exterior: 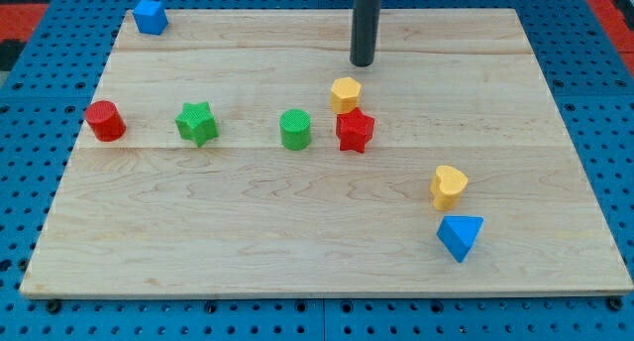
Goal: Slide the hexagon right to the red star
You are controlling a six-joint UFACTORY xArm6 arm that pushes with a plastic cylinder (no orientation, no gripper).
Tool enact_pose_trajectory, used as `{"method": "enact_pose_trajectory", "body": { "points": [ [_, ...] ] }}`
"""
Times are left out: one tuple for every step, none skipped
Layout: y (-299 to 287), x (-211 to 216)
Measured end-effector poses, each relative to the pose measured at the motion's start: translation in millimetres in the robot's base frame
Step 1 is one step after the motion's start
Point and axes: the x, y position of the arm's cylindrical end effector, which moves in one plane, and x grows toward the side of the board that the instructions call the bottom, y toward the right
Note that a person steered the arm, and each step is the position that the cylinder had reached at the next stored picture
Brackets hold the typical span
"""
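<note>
The yellow hexagon (345,93) sits near the board's middle, touching the top left of the red star (354,131), which lies just below it. My tip (363,62) is a dark rod end above and slightly to the right of the hexagon, a short gap away and not touching it.
A green cylinder (295,129) stands left of the red star. A green star (197,123) and a red cylinder (104,120) lie further left. A blue cube (150,16) is at the top left corner. A yellow heart (448,186) and a blue triangle (461,236) are at the lower right.
</note>
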Motion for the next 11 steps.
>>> {"method": "enact_pose_trajectory", "body": {
  "points": [
    [-60, 22],
    [-95, 29],
    [-33, 40],
    [11, 48],
    [61, 49],
    [80, 72],
    [81, 5],
    [14, 39],
    [26, 76],
    [70, 107],
    [77, 107]
  ]
}}
